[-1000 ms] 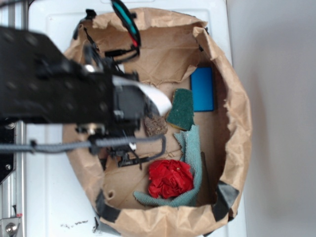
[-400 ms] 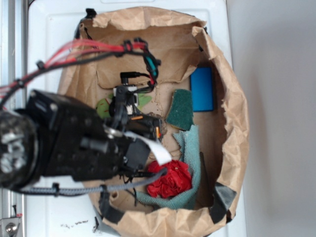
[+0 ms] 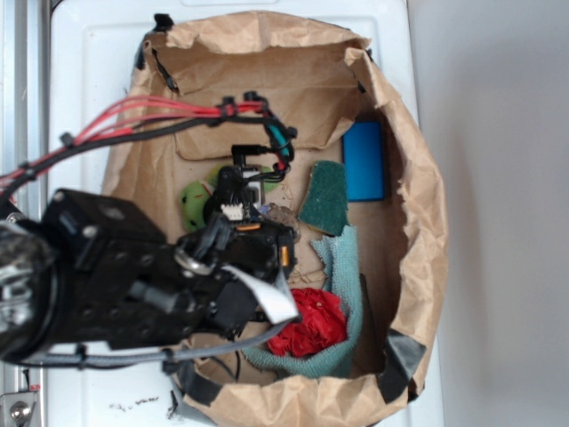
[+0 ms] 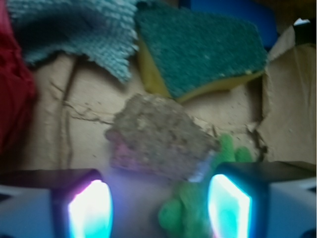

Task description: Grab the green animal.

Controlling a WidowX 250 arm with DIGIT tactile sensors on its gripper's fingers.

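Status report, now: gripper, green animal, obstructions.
Gripper open, empty, low over bag floor. Green animal between the fingers, near one side, ungrasped. Brown rock-like lump sits just ahead, touching the animal.

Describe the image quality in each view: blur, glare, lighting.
Wrist view: soft and blurred throughout; the gripper fingers glow blown-out cyan-magenta, and the green animal between them is fuzzy-edged. Exterior view: evenly lit, no harsh glare; the arm is slightly blurred, while the scrub sponge and paper bag look fairly sharp.

White bench (image 3: 89, 53) – on it a brown paper bag (image 3: 427, 205), walls all round the hand (image 3: 233, 191).
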